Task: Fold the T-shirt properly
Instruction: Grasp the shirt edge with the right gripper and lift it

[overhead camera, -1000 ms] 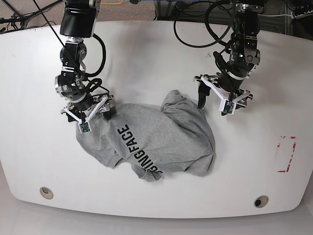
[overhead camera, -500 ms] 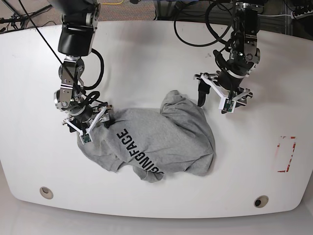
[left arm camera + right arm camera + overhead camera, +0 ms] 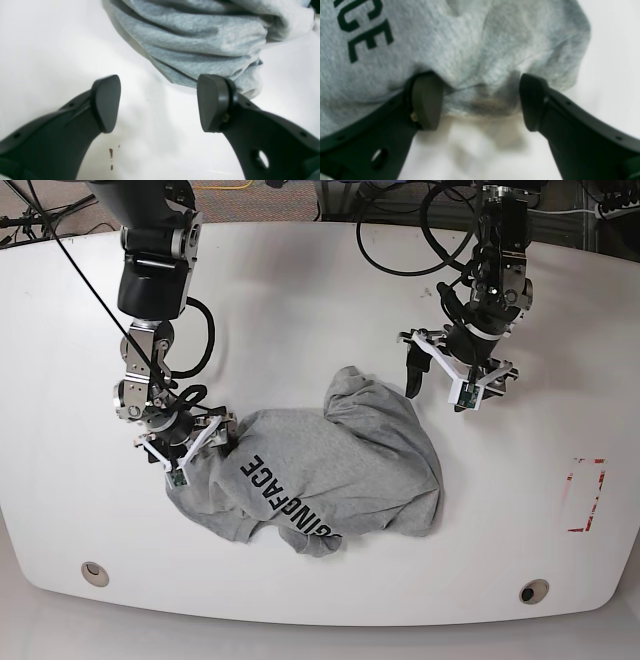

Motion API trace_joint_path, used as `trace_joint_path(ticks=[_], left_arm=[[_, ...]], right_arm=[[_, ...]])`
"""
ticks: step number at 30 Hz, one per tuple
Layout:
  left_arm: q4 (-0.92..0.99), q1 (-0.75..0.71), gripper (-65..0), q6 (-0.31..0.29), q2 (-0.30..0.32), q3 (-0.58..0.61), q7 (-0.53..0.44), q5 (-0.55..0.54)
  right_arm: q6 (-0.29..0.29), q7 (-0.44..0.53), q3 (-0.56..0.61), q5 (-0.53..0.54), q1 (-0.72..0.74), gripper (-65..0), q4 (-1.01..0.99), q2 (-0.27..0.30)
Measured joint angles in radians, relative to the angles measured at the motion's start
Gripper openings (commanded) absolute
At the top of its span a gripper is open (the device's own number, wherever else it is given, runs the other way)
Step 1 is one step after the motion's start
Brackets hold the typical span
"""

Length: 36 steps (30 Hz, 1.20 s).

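The grey T-shirt (image 3: 350, 460) lies crumpled mid-table, with black lettering ending in "FACE" running diagonally. My right gripper (image 3: 193, 448), on the base view's left, is at the shirt's left edge. In the right wrist view it (image 3: 480, 102) is open, its fingers straddling a bunched fold of the shirt (image 3: 470, 37). My left gripper (image 3: 440, 390) hovers by the shirt's upper right corner. In the left wrist view it (image 3: 160, 105) is open and empty, and the shirt's folded edge (image 3: 200, 37) lies just past the tips, by the right finger (image 3: 212, 102).
The white table (image 3: 300, 300) has a red tape mark (image 3: 585, 495) at the right and two round holes near the front edge (image 3: 95, 572) (image 3: 533, 591). Cables run along the back edge. Small red specks (image 3: 110, 152) mark the table under my left gripper.
My right gripper has moved toward the table's front along the shirt's left edge, and that side of the shirt has shifted with it. My left gripper has barely moved.
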State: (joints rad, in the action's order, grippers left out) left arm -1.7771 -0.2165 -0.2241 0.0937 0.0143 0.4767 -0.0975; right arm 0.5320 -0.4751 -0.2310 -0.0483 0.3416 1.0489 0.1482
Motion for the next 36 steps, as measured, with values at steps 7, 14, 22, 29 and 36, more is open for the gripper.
trace_joint_path(ticks=[7, 14, 22, 29, 36], left_arm=[[0.000, 0.000, -20.4, 0.000, 0.001, -0.002, -0.002, 0.000], [0.004, 0.000, -20.5, 0.000, 0.002, -0.002, 0.002, 0.000], [0.008, -0.001, -20.8, 0.001, 0.002, -0.002, 0.003, 0.000], [0.012, -0.002, -20.6, 0.000, 0.001, -0.002, 0.006, 0.000], [0.010, 0.001, -20.5, -0.003, 0.001, 0.021, 0.013, 0.008]], right_arm=[[0.000, 0.008, 0.002, 0.000, -0.016, -32.8, 0.002, -0.008], [0.004, 0.035, -0.004, 0.013, -0.080, -55.7, 0.058, -0.025], [0.004, 0.018, -0.004, -0.005, -0.077, -65.0, 0.070, -0.031], [0.004, -0.036, -0.009, -0.033, -0.110, -65.0, 0.173, -0.032], [0.002, -0.092, -0.024, -0.034, -0.167, -65.0, 0.432, -0.032]])
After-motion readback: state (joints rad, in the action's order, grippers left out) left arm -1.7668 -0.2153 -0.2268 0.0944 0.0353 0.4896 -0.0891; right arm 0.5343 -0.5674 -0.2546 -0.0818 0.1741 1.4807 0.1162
